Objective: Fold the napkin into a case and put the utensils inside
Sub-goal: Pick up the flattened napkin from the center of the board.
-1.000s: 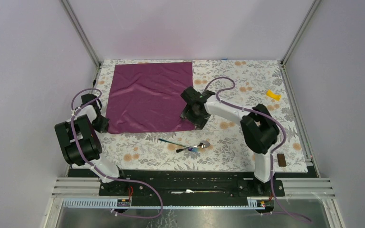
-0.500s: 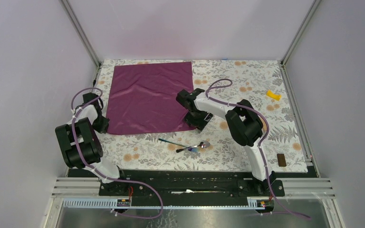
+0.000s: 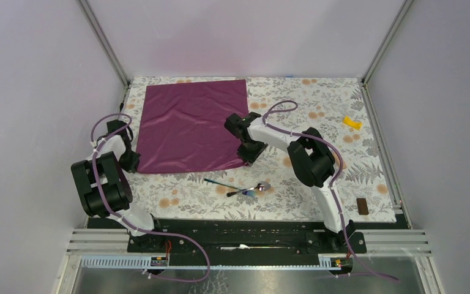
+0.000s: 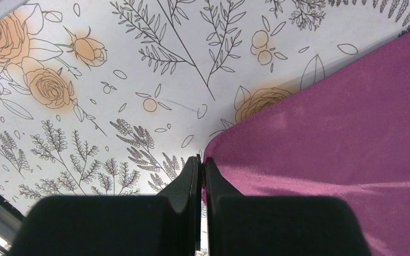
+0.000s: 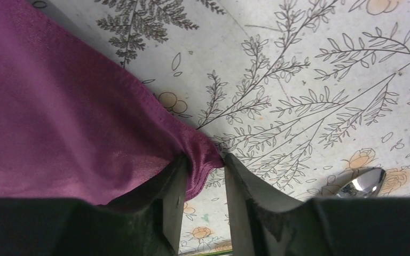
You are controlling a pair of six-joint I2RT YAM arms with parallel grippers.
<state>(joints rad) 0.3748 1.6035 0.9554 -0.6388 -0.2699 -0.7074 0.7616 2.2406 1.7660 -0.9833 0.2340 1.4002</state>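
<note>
The right gripper (image 5: 204, 160) stands partly spread, its gap narrow, straddling the napkin's (image 3: 190, 125) near-right corner. The cloth is puckered into a small bunch between the two tips and touches both, while lower down the gap bare tablecloth (image 3: 318, 98) shows between the fingers (image 5: 173, 186). The left gripper (image 4: 202, 159) has its jaws pressed together at the near-left corner, and the rounded hem runs right into the seam between them, so it pinches the cloth's very edge. The napkin is a dark purple-magenta rectangle lying spread and unfolded toward 11 o'clock on the floral tablecloth. It is mostly flat with soft ripples and a low crease leading away from each gripped corner. The spoon (image 3: 258, 187) and the thin iridescent-handled utensil (image 3: 220, 183) lie together at 6 o'clock, just clear of the napkin's near edge, their ends crossing or touching. The spoon's bowl also shows at 4 o'clock in the right wrist view. A small yellow piece (image 3: 352, 123) sits at 2 o'clock and a small brown block (image 3: 361, 206) at 4 o'clock, both well apart from the cloth. Against a second ago, the right arm's elbow has swung toward 9 o'clock and its gripper has lowered a little onto the corner, its jaws drawing in from a wide spread. The corner is now slightly gathered rather than flat. The left arm, the utensils and the rest of the napkin have not moved.
</note>
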